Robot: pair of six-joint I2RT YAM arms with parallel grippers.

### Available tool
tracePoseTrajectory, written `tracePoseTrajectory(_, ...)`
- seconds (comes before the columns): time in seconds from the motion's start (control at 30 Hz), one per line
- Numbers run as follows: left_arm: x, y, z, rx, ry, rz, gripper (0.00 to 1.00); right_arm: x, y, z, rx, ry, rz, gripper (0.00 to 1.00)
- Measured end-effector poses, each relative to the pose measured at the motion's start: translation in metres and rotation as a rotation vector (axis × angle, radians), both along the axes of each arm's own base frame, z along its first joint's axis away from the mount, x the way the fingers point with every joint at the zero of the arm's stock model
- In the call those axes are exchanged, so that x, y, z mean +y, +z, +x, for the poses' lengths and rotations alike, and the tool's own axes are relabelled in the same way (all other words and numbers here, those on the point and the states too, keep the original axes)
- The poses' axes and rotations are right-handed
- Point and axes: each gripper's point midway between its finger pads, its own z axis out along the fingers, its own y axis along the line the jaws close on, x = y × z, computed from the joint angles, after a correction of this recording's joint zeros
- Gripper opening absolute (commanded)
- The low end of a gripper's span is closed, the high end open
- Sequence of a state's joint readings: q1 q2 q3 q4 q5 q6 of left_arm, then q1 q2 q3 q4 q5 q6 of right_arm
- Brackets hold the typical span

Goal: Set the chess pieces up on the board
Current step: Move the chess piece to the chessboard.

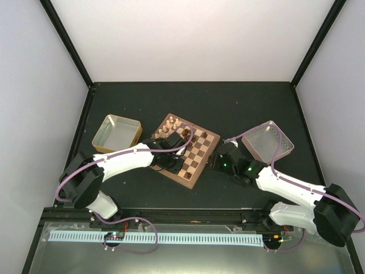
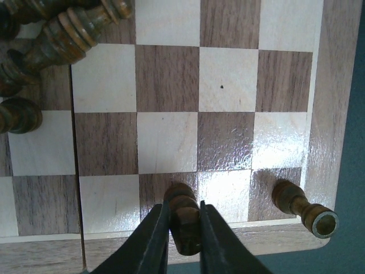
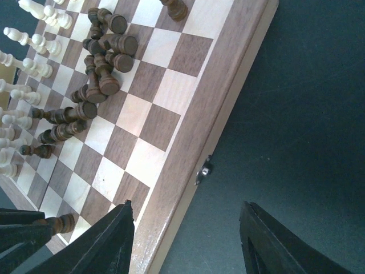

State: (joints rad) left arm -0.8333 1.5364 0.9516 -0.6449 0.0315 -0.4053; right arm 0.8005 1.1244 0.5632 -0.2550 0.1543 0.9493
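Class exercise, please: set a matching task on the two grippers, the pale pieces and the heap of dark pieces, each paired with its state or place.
Column 1:
1 left gripper
2 right gripper
3 pale pieces
4 dark heap

Column 2:
A open, holding nothing
B lying tumbled on the board
C shut on a dark piece
D lined along one board edge

Pairs: 1-C, 2-A, 3-D, 4-B
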Motion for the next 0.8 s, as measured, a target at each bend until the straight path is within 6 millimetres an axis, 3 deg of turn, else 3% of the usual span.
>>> tracePoseTrajectory(0.1,-0.001,0.001,0.000,0.000,0.002,-0.004,0.05,-0.002,-0.003,-0.002,0.005,-0.001,-0.004,0.52)
tracePoseTrajectory(0.3,-0.010,0.007,0.001,-0.002,-0.019,-0.033,0.04,-0.006,-0.003,-0.005,0.006,-0.008,-0.003,0.52)
tracePoseTrajectory(0.53,-0.046,0.023,0.007,-0.012,-0.096,-0.085,0.04,-0.010,-0.002,-0.007,0.002,-0.022,0.005,0.52)
tracePoseTrajectory(0.8,-0.060,0.008,-0.002,0.029,-0.155,-0.045,0.06,-0.014,-0.005,-0.010,0.005,-0.030,0.001,0.52)
